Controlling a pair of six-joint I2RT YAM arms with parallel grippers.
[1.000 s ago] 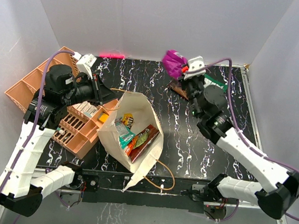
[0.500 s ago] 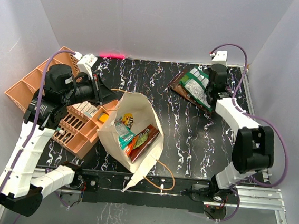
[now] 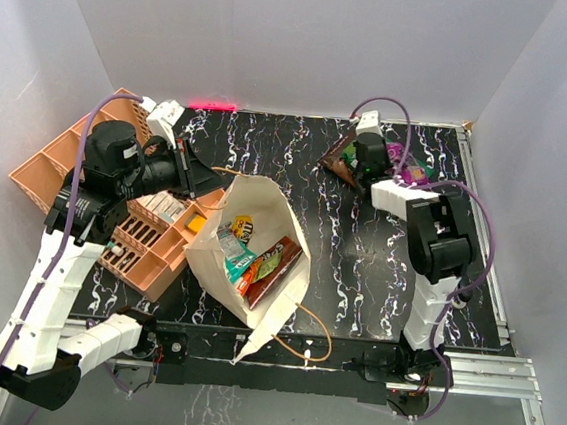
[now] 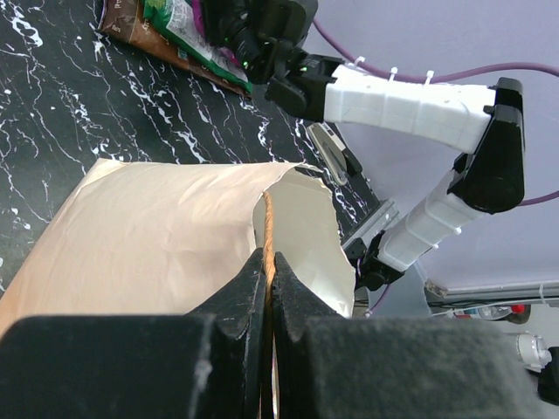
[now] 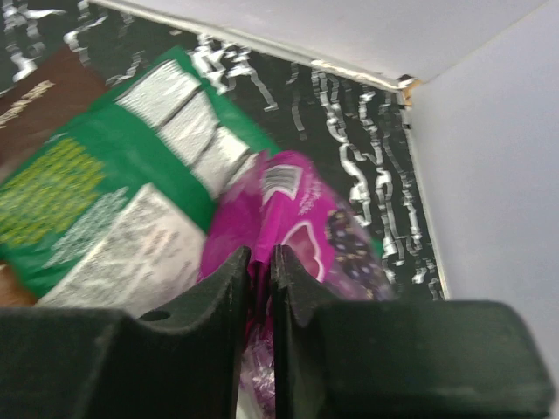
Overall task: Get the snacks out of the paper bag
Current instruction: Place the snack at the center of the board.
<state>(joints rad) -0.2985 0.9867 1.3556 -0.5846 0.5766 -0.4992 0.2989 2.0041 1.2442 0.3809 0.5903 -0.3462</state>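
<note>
While the left pincer (image 4: 268,262) is clamped tight on the paper bag's (image 4: 166,227) tan handle (image 4: 268,218), the right pincer (image 5: 259,262) nips a purple packet (image 5: 297,218) at 1 o'clock on the bench (image 3: 358,270), beside a green packet (image 5: 105,175). Bag mid-bench, mouth open; yellow, teal and red packets (image 3: 271,262) inside.
</note>
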